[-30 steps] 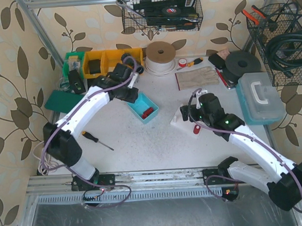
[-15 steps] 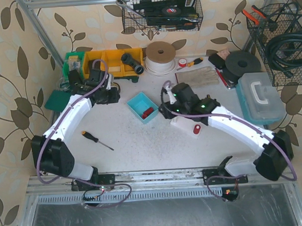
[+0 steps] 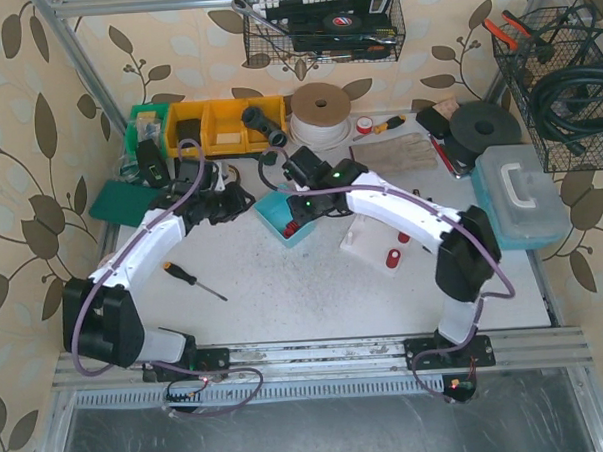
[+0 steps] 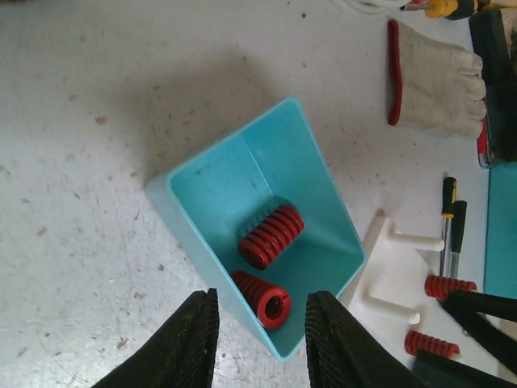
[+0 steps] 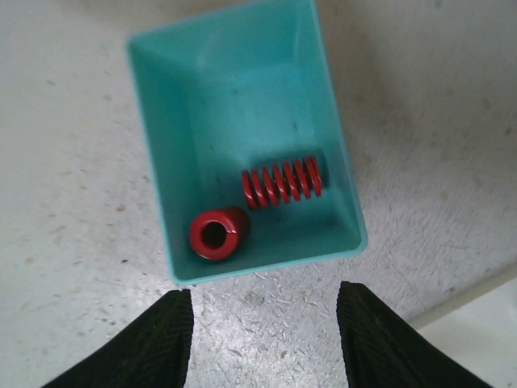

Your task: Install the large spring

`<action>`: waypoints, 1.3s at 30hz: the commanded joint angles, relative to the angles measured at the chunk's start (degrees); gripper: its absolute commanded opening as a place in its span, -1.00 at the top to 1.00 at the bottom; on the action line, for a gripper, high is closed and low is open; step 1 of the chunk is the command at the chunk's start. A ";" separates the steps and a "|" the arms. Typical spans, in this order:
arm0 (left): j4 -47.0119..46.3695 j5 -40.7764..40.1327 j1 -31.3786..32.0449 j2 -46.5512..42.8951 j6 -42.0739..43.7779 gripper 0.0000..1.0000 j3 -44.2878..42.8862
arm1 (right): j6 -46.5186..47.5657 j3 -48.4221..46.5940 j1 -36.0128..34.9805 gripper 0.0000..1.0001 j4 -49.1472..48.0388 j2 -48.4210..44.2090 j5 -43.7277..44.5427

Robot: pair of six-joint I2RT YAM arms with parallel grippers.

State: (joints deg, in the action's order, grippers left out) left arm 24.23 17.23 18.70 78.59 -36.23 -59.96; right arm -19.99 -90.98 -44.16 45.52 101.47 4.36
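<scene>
**Both hands spread over the blue bin, springs untouched inside**

Your desk [image 3: 284, 287] carries the work near its middle. The black case [image 3: 323, 20] hung up at the back has white print on it, too small to read. Nothing else on the desk shows legible writing.

The white stand [image 3: 367, 245] lies just to the right of the blue bin [image 3: 273, 209], close against its corner. Two small springs [image 4: 448, 285] sit on the stand.

Your right hand [image 5: 266, 291] hangs above the bin's near rim. Its fingers are spread about halfway, and they grip nothing. Your left hand [image 4: 262, 301] hovers at the opposite rim, fingers parted less widely, and it is also empty.

Inside the bin, one large spring [image 5: 281, 184] lies on its side across the floor. The second spring [image 5: 216, 233] rests just beside it, in a corner, showing you its open end.
</scene>
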 commanded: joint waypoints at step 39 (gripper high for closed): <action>-12.24 12.28 -4.72 12.65 -8.15 0.41 0.88 | 1.14 -12.12 -0.69 0.53 6.68 20.23 -2.87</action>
State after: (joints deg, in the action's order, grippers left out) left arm 14.37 27.16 14.09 90.76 -43.31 -59.64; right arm -20.27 -101.93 -45.69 51.07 120.42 2.57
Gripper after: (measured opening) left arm 0.296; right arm 0.237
